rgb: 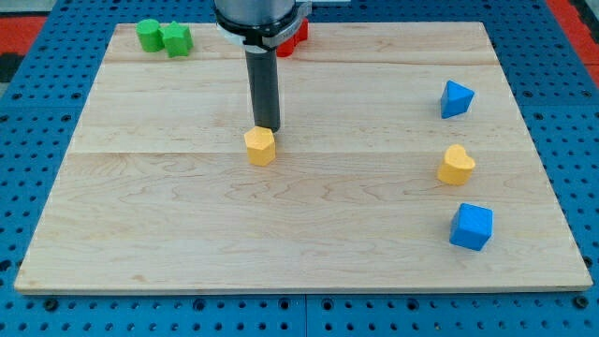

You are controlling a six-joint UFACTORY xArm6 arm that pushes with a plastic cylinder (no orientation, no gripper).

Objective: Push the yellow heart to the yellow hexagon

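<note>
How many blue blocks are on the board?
2, both at the view's right: a blue triangular block above the yellow heart, and a blue cube below it. The arm could hide others at the top.

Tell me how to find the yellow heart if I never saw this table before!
Start at the wooden board and go to its edge on the view's right, where three blocks sit in a column. The yellow heart is the middle one, between the blue triangular block above and the blue cube below. It is the only yellow, notched block there.
</note>
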